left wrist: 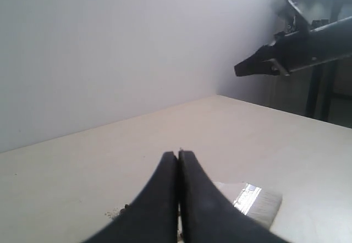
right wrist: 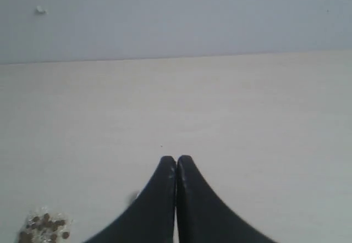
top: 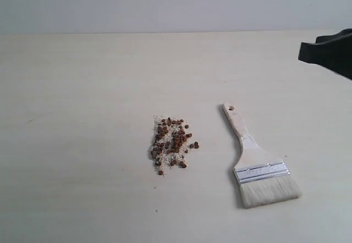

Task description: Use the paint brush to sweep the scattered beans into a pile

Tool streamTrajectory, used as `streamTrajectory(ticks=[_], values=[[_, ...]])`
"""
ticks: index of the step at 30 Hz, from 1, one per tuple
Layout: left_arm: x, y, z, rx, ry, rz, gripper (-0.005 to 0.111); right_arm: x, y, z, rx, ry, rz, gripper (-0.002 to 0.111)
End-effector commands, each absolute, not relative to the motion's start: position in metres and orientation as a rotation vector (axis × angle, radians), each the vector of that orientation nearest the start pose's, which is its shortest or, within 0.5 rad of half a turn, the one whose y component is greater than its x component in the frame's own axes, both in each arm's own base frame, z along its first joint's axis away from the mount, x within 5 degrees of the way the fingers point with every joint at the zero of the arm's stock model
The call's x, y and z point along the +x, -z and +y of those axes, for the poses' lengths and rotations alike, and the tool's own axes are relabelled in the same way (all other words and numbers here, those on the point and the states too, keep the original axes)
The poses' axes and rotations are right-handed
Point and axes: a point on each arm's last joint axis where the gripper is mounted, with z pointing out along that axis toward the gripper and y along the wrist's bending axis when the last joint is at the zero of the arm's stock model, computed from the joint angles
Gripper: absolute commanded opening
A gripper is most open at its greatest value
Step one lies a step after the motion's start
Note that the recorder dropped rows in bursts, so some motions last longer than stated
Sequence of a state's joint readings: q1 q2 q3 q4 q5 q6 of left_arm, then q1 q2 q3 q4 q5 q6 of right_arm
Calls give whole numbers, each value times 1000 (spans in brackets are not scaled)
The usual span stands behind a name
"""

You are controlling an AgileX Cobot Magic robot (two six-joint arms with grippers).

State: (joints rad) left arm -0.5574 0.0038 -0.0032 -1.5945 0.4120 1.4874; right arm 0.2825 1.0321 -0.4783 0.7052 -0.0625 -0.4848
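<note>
The beans [top: 172, 143] are seen gathered with white crumbs [top: 165, 159] into one compact pile [top: 171, 147] at the centre of the exterior view, with a few strays just beside its right edge. The paint brush [top: 257, 163] lies flat on the bench [top: 82, 116] to the right, ungrasped. The right fingers [right wrist: 162, 199] and left fingers [left wrist: 159, 199] are pressed together, empty. The sweeping is judged essentially done.
</note>
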Motion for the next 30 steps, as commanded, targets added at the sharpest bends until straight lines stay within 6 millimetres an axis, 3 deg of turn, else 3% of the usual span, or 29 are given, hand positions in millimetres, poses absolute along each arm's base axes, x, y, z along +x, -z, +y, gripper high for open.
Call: streamTrajectory(ticks=[1, 9, 17, 24, 30], values=[[22, -214, -57, 671, 839, 1385, 0, 164, -267, 50, 69, -452, 1957, 0], [22, -214, -57, 671, 839, 1385, 0, 141, -289, 44, 77, -516, 1826, 0], [22, -214, -57, 671, 839, 1385, 0, 139, -295, 38, -127, -286, 1752, 0], [22, -214, -57, 671, 839, 1385, 0, 94, -311, 18, -77, -235, 1660, 0], [22, -214, -57, 671, 839, 1385, 0, 59, -322, 14, -96, -129, 1511, 0]])
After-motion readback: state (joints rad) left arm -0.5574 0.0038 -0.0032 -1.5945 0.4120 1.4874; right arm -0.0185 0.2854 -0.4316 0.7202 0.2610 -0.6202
